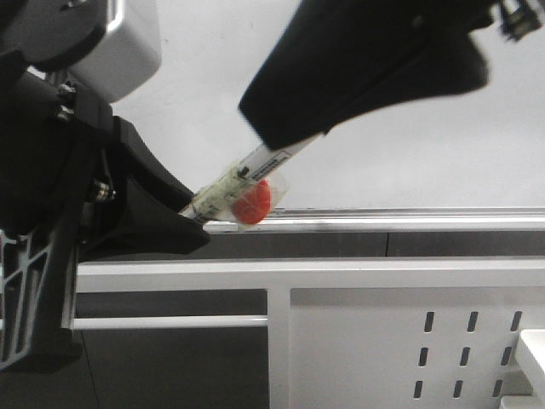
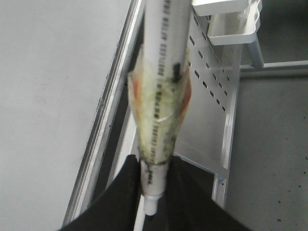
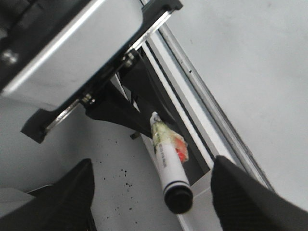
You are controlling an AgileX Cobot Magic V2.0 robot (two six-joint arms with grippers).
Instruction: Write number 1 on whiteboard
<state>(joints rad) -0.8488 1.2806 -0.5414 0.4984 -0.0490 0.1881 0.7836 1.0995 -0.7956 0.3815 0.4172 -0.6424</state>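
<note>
Below me stands a white metal panel (image 1: 358, 341) with slotted holes, fixed on a white frame (image 1: 255, 277). Beside it I see a white tray (image 2: 231, 21) and grey speckled floor (image 3: 130, 192).

We see the marker pen (image 1: 247, 177) slanting between the two grippers — its lower end in the left gripper (image 1: 192, 217), its upper end under the right gripper (image 1: 285, 136). Behind it stands the whiteboard (image 1: 409, 153), its rail (image 1: 409, 220) along the lower edge — the slotted panel (image 1: 383, 349) sits below, nearer us.

Lab-like robot test bench: whiteboard (image 1: 409, 136), slotted white metal panel (image 1: 383, 349), grey floor (image 3: 130, 192).
</note>
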